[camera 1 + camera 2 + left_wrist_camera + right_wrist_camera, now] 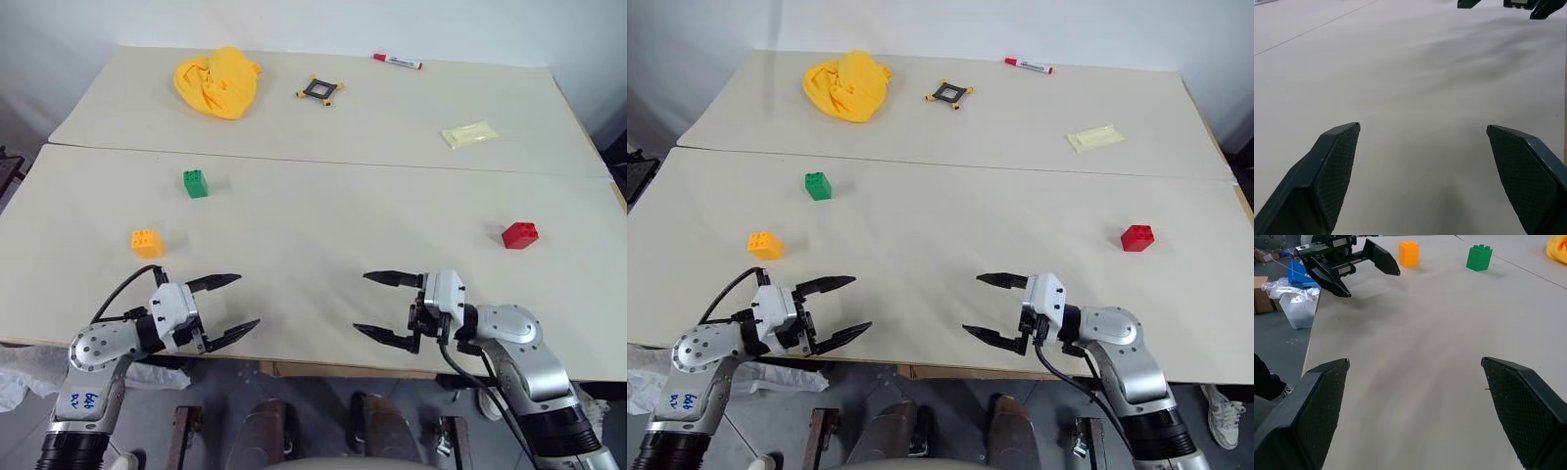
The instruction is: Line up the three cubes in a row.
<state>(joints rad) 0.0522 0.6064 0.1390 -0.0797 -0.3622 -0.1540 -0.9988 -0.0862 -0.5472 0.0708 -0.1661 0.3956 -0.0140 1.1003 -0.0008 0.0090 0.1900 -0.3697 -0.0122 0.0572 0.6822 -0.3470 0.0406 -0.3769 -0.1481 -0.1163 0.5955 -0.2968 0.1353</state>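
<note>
The three cubes lie scattered on the pale tabletop (313,211), none of them in line with the others. The orange-yellow cube (147,242) sits near the left edge, just beyond the left gripper (230,305) and a little to its left, apart from it. The green cube (195,183) stands farther back and slightly to the right of the orange-yellow one, well apart from both grippers. The red cube (519,235) rests far over on the right side, beyond the right gripper (382,305) and to its right, also not touched. Both grippers hover over the near edge of the tabletop, pointing inward toward each other with bare tabletop between them; each has its two black fingers spread wide and holds nothing (the right wrist view shows the left gripper with the orange-yellow and green cubes behind it). At the far side lie a crumpled yellow cloth (217,82), a small black-and-yellow frame (319,90), a red marker (397,62) and a pale yellow packet (468,134).
</note>
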